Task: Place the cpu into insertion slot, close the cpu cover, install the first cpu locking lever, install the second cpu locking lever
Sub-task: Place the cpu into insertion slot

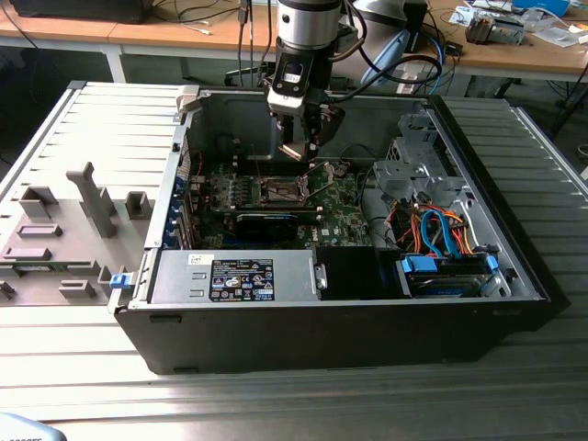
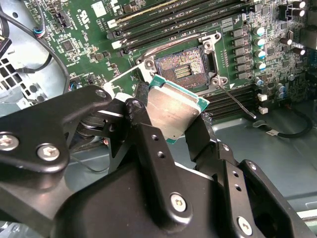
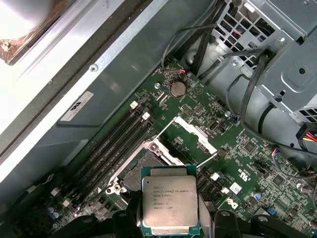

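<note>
My gripper [image 1: 300, 147] hangs inside the open computer case, shut on the cpu [image 2: 173, 111], a flat square chip with a silver-grey top. In both wrist views the black fingers [image 2: 148, 141] press on two opposite edges of the cpu [image 3: 168, 203]. The cpu is tilted and held just above and to one side of the insertion slot [image 2: 182, 67], apart from it. The slot [image 3: 133, 174] lies bare on the green board, its contact field showing. The cpu cover [image 3: 195, 133] stands swung open beside the slot. A thin lever rod [image 2: 237, 101] sticks out from the slot's corner.
The black labelled power-supply box [image 1: 241, 278] and a long black expansion card [image 1: 266, 220] lie near the slot. Memory slots [image 3: 114, 144] run alongside it. A drive cage [image 1: 418, 161] and orange and blue cables [image 1: 441, 230] fill the exterior view's right. A grey fixture block [image 1: 55, 239] sits outside on the left.
</note>
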You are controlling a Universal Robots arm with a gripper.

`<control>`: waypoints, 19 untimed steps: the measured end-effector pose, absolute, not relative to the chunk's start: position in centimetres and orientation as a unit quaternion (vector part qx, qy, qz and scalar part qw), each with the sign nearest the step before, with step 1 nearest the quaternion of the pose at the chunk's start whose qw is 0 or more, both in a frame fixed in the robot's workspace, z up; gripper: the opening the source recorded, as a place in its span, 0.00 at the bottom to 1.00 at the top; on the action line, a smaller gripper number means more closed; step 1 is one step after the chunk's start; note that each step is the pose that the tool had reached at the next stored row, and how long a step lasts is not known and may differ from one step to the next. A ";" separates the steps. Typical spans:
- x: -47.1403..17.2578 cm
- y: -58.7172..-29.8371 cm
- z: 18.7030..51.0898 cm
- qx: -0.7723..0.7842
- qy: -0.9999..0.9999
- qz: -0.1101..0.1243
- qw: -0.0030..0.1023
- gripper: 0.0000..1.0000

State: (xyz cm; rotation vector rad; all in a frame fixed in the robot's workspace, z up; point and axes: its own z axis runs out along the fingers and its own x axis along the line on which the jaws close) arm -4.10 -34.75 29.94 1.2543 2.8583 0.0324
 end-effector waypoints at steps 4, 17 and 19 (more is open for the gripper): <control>-4.1 -34.8 29.9 0.403 0.915 0.010 0.010 0.55; -4.1 -34.8 29.8 0.410 0.912 0.010 0.010 0.55; -4.1 -34.8 29.8 0.411 0.912 0.010 0.010 0.55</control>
